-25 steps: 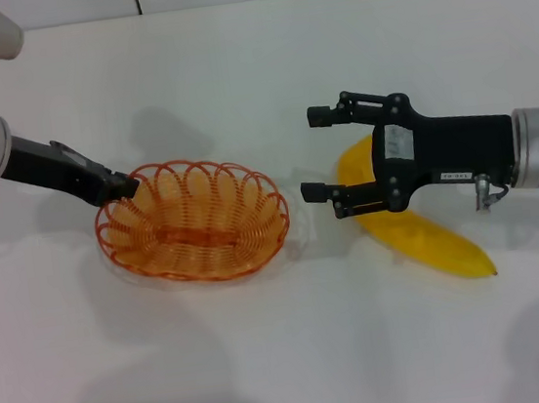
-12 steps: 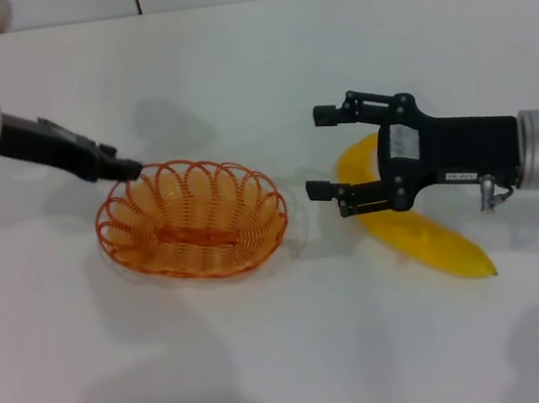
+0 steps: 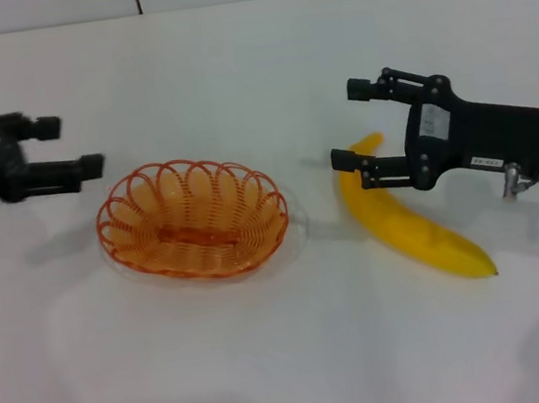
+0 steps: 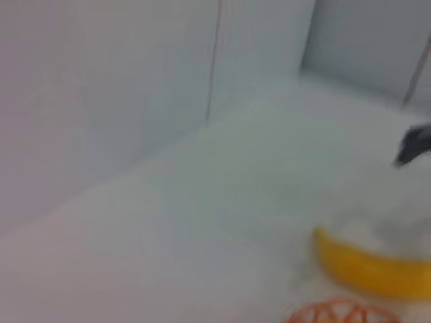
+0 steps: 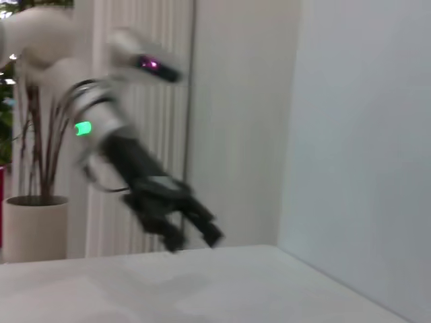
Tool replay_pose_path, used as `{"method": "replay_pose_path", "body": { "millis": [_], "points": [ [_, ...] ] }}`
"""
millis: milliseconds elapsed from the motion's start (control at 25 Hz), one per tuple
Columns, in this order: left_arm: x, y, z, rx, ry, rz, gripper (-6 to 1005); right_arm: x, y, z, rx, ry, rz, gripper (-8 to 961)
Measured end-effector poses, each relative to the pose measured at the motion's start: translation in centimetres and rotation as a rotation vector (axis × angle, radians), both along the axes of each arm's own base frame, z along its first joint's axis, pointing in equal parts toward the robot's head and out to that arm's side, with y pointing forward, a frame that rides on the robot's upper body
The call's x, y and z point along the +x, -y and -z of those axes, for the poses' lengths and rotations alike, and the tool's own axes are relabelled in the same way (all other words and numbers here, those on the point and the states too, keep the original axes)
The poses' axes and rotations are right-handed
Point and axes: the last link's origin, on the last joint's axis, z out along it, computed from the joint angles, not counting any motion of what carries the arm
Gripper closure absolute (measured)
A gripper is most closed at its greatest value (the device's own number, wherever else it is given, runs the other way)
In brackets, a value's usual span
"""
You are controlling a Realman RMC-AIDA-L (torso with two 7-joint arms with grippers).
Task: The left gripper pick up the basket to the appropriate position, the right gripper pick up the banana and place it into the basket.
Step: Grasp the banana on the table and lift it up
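The basket (image 3: 191, 219) is orange, made of thin wire bent into repeating loops, so its rim reads as a row of scallops and its sides as fine close ribs. The banana (image 3: 412, 223) is bright, even yellow with a small dark tip at its outer end. The left hand (image 3: 66, 146) is black with a pale patch on its body. The right hand (image 3: 344, 124) is black too, with a white label on its body and a silver-grey wrist behind it. The worktop (image 3: 289, 356) is plain white, and the wall behind it is pale with thin dark seams.
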Motion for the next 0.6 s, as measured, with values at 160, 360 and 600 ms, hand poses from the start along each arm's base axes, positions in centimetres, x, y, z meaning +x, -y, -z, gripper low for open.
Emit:
{"method": "replay_pose_path", "body": {
  "millis": [160, 360, 600],
  "points": [
    [-2.8, 3.0, 0.2, 0.08, 0.11, 0.089, 183, 0.2, 0.2, -0.1, 0.005, -0.004, 0.01, 73],
    [-5.4, 5.5, 2.6, 0.1, 0.175, 0.162, 190, 1.1, 0.6, -0.8, 0.003, 0.002, 0.043, 73],
    [-8.1, 7.5, 4.5, 0.114, 0.213, 0.086, 279, 2.2, 1.3, -2.2, -0.075, 0.011, 0.12, 74]
  ]
}}
